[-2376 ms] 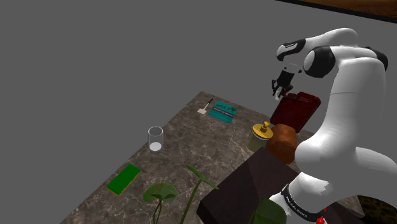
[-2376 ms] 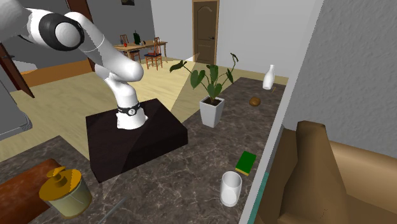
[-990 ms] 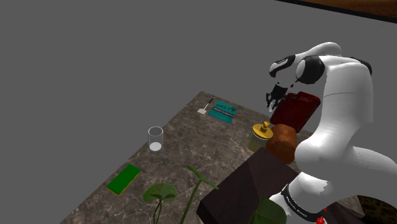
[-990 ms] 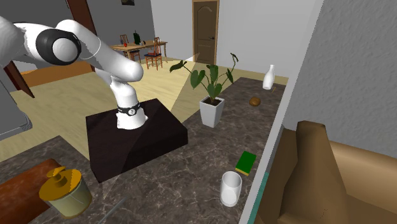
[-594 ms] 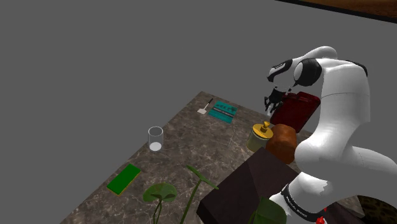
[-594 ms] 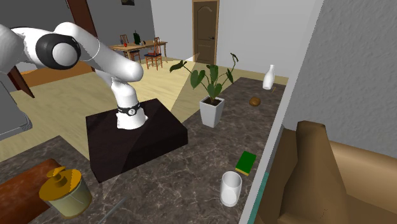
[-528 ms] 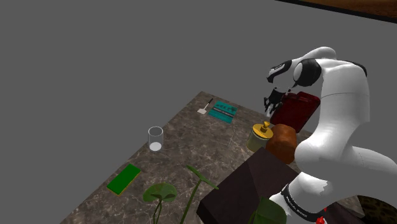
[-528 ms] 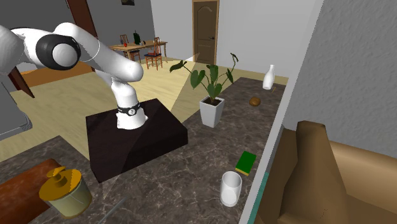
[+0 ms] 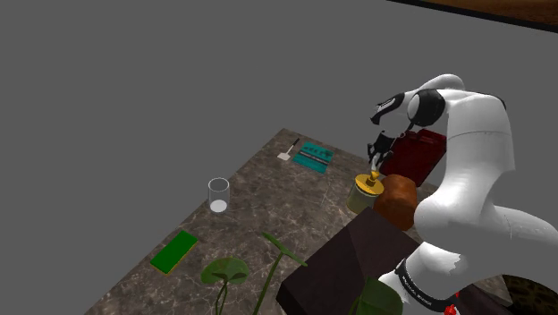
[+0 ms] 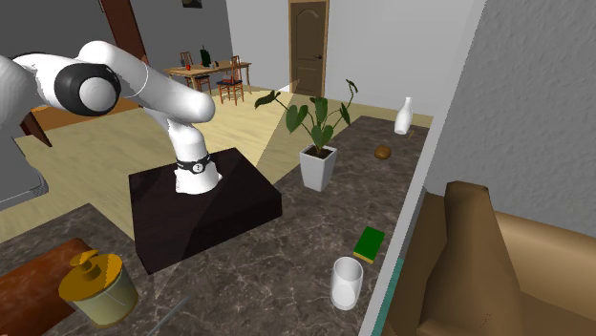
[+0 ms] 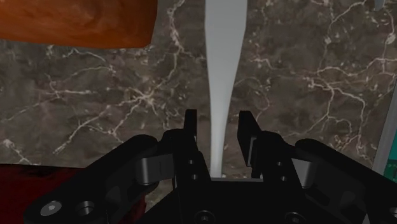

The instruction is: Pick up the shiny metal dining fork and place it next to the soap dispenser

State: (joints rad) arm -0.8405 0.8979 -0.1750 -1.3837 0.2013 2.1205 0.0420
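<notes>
Both fingers of the gripper (image 11: 217,118) are spread, nothing gripped. The fork (image 11: 222,51) handle should be centred between them before closing

Dark marble counter (image 9: 268,192): clear glass tumbler (image 9: 218,194) mid-surface, flat green rectangular pad (image 9: 173,251) between it and a leafy plant in a white square pot (image 10: 317,167). Teal rectangular tray (image 9: 314,157) at the far corner, with a small white scraper with a dark handle (image 9: 288,149) just beside it. Dark red box (image 9: 418,157) at the shoulder view's right, rounded brown lump (image 9: 400,199) in front of it. White vase (image 10: 405,116) and small brown round item (image 10: 383,152) beyond the plant. Brown panelled door (image 10: 308,48) behind.
</notes>
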